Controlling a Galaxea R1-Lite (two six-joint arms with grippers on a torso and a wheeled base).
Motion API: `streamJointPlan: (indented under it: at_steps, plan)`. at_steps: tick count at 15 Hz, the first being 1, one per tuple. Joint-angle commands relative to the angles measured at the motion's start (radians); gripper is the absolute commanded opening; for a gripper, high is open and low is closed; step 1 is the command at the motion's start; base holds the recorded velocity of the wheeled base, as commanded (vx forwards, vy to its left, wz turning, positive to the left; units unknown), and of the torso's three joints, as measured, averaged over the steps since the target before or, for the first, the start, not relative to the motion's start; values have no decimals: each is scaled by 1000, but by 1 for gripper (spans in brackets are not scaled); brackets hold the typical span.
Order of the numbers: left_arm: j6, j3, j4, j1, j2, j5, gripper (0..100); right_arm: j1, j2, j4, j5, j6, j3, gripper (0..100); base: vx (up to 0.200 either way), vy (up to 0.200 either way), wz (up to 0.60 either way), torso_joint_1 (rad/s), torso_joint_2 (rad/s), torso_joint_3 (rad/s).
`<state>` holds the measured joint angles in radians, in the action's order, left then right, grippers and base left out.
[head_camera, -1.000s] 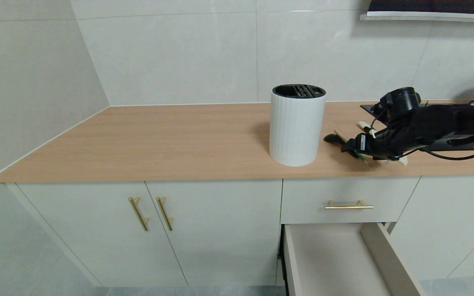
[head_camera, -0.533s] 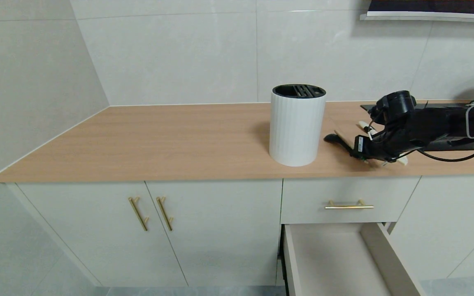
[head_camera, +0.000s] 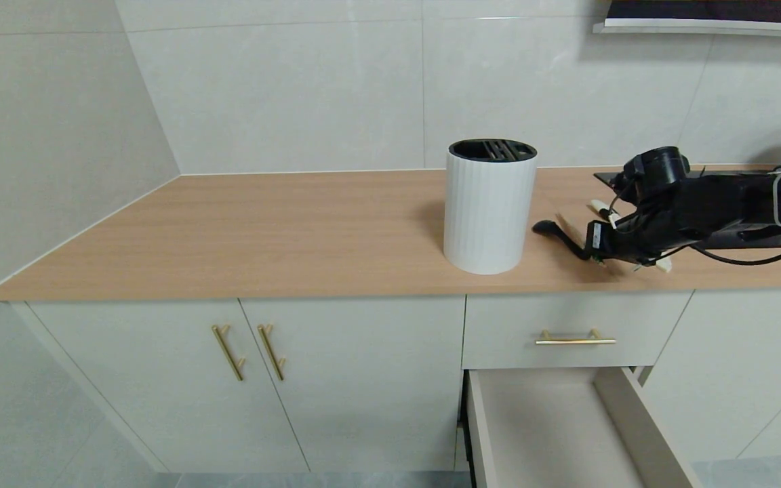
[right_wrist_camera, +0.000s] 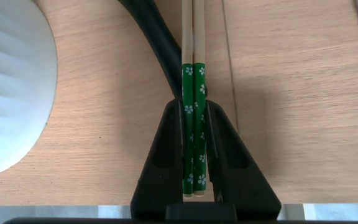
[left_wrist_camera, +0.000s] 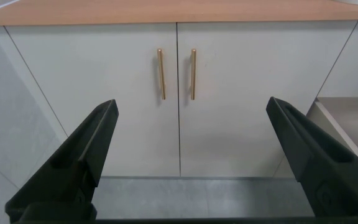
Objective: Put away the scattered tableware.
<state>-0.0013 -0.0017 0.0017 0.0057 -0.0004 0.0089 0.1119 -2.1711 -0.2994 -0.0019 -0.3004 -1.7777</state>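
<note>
A wood-grain countertop (head_camera: 262, 237) runs along a pale tiled wall, with white cabinets below and a lower drawer (head_camera: 624, 413) pulled open under its right part.

The step in hand looks like the pick-up of the chopsticks (right_wrist_camera: 192, 37). The right gripper (right_wrist_camera: 192, 109) is low over the countertop near its front edge, its jaws clenched on the pair at their green, flower-printed ends. The pale wooden shafts run on toward the back edge, side by side and touching. Whether their far tips have left the wood I cannot tell.

A black spoon (right_wrist_camera: 145, 31) lies just beside them on the countertop, its handle running under the gripper. A white ribbed holder (head_camera: 489, 210) with a black slotted top stands upright near the front edge, just to the left of the spoon.

The next move probably calls for a clean lift that leaves the spoon behind, then tipping the pair upright over one slot of the holder — or carrying it down to the drawer.

The left gripper (left_wrist_camera: 191, 109) hangs released in front of the cabinet doors, jaws wide apart and holding nothing.
</note>
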Motion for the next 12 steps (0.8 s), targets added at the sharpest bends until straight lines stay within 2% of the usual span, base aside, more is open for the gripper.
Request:
streamJointPlan:
  at_steps: [1,4,10,12]
  plan:
    - [0,0,0,0,0,0,100,-3,57,0,-10,-3,6,0,0,0,0,0,0,0]
    - [0,0,0,0,0,0,100,-11,189,0,-10,-9,86,0,0,0,0,0,0,0]
    - [0,0,0,0,0,0,100,15,712,-7,-13,4,537,0,0,0,0,0,0,0]
    - [-2,0,0,0,0,0,100,48,835,-158,-44,20,607,0,0,0,0,0,0,0]
